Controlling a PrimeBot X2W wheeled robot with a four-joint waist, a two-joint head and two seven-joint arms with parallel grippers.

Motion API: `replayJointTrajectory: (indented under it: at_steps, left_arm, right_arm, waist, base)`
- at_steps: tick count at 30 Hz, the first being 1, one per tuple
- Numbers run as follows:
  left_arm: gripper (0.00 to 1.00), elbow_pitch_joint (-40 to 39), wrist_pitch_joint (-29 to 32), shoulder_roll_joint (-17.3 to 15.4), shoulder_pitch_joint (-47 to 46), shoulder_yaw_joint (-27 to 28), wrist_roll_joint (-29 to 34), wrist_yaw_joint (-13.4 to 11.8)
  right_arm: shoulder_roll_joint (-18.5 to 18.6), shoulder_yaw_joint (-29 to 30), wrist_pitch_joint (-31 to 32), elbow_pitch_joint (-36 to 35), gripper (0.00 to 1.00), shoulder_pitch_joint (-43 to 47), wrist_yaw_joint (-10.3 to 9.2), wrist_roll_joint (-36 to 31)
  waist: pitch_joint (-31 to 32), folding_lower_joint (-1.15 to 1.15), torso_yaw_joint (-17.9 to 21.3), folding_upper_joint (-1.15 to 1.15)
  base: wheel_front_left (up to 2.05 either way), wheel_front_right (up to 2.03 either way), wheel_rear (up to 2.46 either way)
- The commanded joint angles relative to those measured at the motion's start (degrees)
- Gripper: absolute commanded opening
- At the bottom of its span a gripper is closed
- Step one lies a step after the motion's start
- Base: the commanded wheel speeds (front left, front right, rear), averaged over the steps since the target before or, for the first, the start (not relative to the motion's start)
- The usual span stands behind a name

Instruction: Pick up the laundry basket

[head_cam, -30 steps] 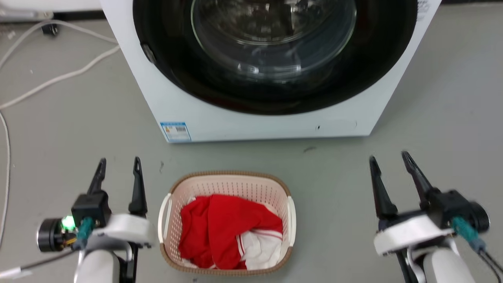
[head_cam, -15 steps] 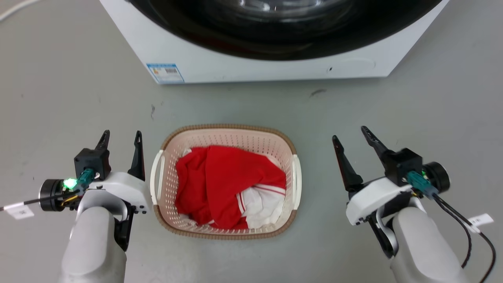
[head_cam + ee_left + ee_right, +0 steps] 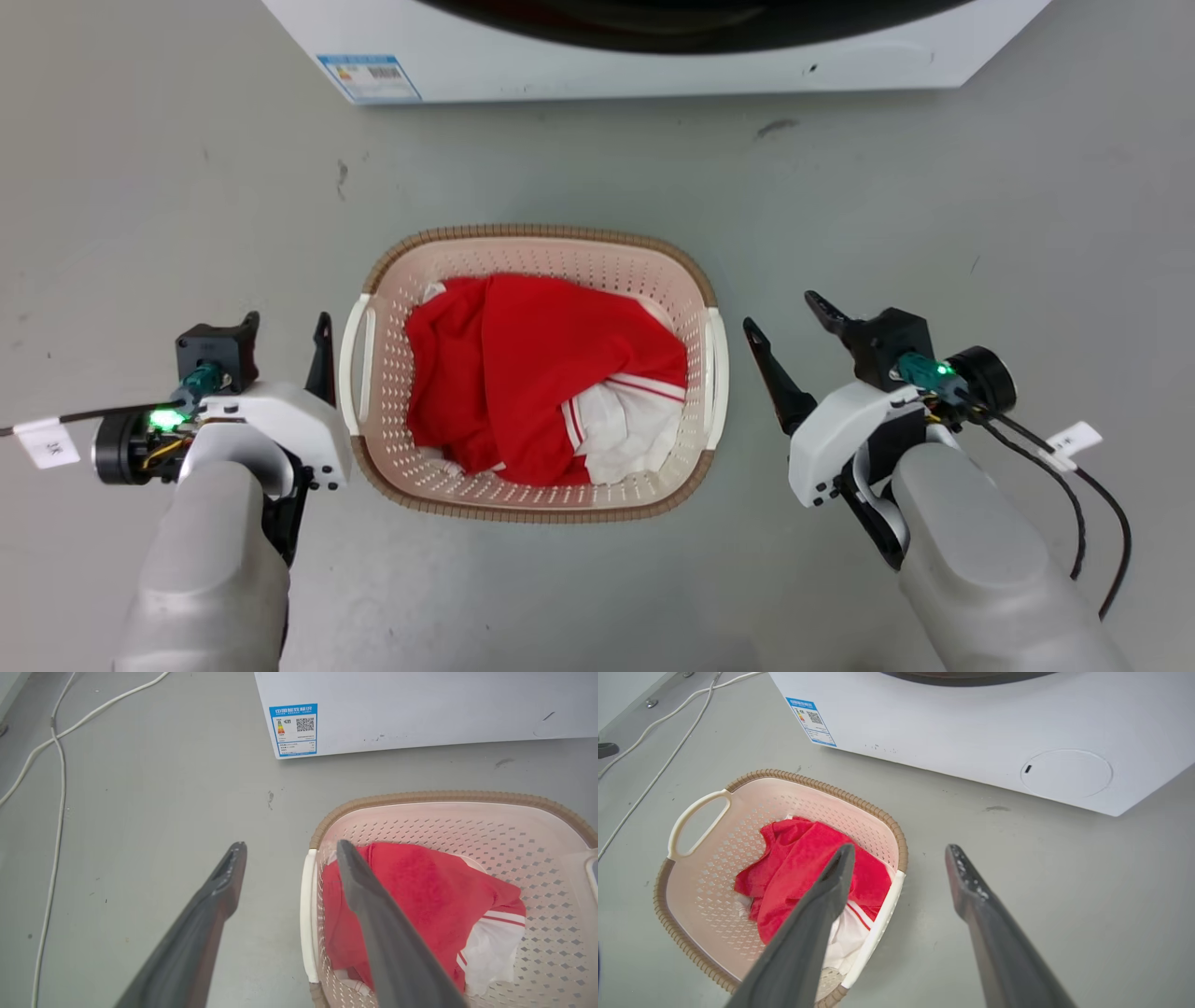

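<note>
Mostly grey floor [image 3: 980, 168] around laundry basket [image 3: 560, 257]

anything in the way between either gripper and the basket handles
Nothing visible. Only bare grey floor lies between the open right gripper and the right handle of the laundry basket. The open left gripper sits right beside the left handle, with nothing between them.

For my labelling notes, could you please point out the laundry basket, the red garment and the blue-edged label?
laundry basket [image 3: 532, 230]: head view, far brown rim.
red garment [image 3: 541, 364]: head view, middle of the cloth.
blue-edged label [image 3: 293, 730]: left wrist view, its centre.
</note>
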State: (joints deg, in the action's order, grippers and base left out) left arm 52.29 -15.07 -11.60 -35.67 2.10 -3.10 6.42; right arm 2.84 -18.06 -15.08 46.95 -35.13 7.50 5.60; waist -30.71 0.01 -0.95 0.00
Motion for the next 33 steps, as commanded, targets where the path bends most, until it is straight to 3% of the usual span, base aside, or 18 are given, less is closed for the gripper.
replayJointTrajectory:
  at_steps: [1,14,33]
  left_arm:
    - [1.00,0.71,-0.16,0.26,-0.99,-0.22,-0.10,0.16]
    - [1.00,11.39,-0.16,-0.24,-8.42,-2.90,-1.75,0.93]
    - [1.00,17.29,-0.16,0.68,-13.81,-7.45,-4.27,1.00]
  right_arm:
    - [0.07,-0.54,-0.12,0.95,1.00,-1.16,-0.02,0.90]
    - [0.07,-8.86,-0.13,14.75,1.00,-9.75,-0.02,7.10]
    - [0.07,-17.17,0.54,22.77,1.00,-16.62,-0.02,12.76]
  waist:
    - [-1.20,-0.01,-0.22,0.00]
    - [-6.91,-0.01,-0.89,0.00]
    - [-14.48,-0.01,-2.46,0.00]
  base:
    - [0.00,0.00,0.00]
    - [0.00,0.00,0.00]
    - [0.00,0.00,0.00]
